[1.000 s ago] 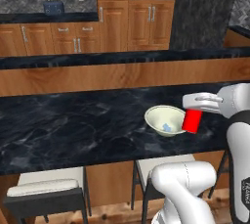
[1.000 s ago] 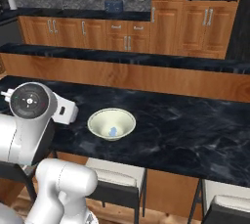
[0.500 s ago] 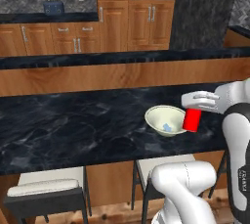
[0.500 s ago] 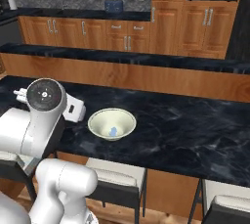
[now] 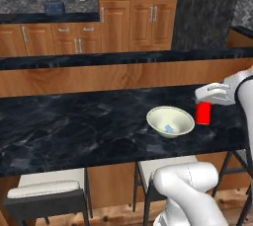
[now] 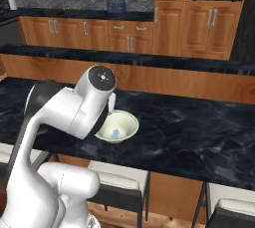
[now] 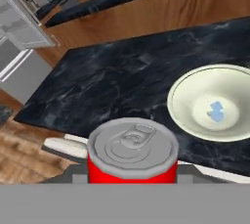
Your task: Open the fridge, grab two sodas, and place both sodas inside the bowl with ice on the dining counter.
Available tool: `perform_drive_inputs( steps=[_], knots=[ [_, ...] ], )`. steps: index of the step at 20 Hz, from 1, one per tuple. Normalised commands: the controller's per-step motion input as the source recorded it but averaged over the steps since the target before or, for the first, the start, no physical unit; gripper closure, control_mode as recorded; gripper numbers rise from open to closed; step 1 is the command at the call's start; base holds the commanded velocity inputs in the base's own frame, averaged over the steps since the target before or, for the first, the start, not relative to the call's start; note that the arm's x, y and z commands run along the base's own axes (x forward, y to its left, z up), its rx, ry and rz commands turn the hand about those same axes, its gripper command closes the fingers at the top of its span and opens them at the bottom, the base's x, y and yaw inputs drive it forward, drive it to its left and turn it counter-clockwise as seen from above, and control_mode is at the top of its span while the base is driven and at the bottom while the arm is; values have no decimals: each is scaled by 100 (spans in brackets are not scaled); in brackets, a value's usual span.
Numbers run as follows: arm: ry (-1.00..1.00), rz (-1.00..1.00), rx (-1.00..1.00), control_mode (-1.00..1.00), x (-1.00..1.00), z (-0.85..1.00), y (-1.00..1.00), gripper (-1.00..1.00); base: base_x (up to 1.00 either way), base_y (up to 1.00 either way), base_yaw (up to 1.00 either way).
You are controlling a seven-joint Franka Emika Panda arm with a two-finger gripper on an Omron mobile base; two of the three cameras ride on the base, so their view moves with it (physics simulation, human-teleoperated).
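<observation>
The gripper (image 5: 205, 105) pinches the red soda can (image 5: 203, 113) by its sides, holding it upright just right of the cream bowl (image 5: 170, 122) on the dining counter (image 5: 74, 126), with its base a little above the black marble. In the hand view the can's silver pull-tab top (image 7: 133, 144) sits close to the camera, and the bowl (image 7: 215, 102), holding a couple of pale blue ice pieces (image 7: 215, 111), lies to its right. The can likely handles as a light, stiff cylinder with thin walls and a smooth, slippery skin, so a mid-height side grip looks safest. The bowl's shallow wall suggests it may tip or roll once set down inside.
</observation>
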Motion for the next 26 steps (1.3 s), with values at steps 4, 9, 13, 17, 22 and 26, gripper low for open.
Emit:
perform_drive_inputs(
  steps=[4, 9, 13, 17, 22, 26],
  knots=[
    [10, 19, -15, -100, 51, -24, -2, 100, 0, 0, 0],
    [0, 21, -23, -100, 35, -22, 0, 100, 0, 0, 0],
    [-2, 26, -23, -100, 23, -38, 0, 100, 0, 0, 0],
    [-4, 25, -18, -100, 18, -44, 0, 100, 0, 0, 0],
    [0, 13, -10, -100, 30, -33, 0, 100, 0, 0, 0],
    [2, 7, -2, -100, 36, -34, 0, 100, 0, 0, 0]
  ],
)
